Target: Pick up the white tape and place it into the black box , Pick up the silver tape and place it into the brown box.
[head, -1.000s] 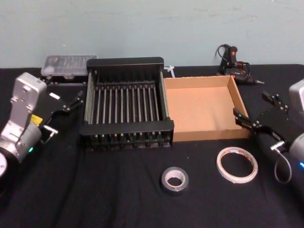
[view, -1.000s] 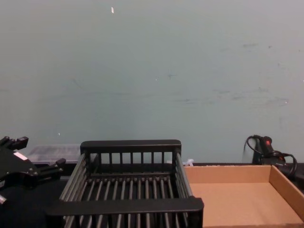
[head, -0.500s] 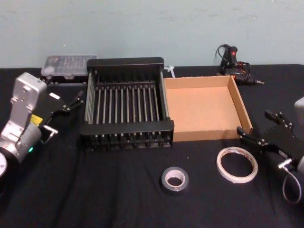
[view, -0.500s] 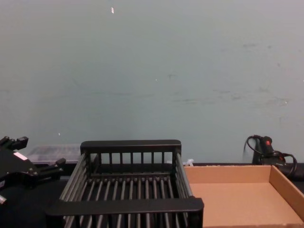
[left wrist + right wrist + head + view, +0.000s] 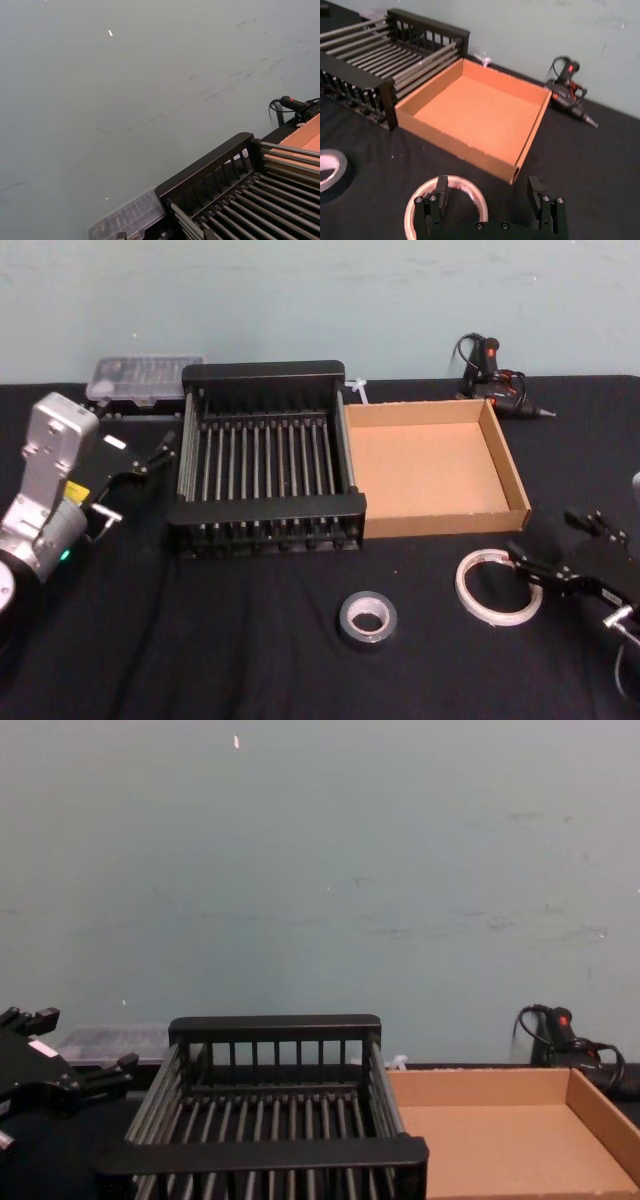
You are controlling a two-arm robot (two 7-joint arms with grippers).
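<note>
right gripper (image 5: 556, 549) lowered beside white tape (image 5: 499, 586), spread

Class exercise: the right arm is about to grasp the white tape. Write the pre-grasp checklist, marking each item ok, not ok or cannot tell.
1. Right gripper open: ok.
2. Gripper at the white tape: ok, at its right rim.
3. Fingers straddle the tape's rim: cannot tell.
4. Black box empty: ok.
5. Silver tape apart from the white tape: ok.
6. Left gripper out of the way: ok, left of the box.

Right hand (image 5: 552, 550), fingers apart, at white tape (image 5: 498, 586)
</note>
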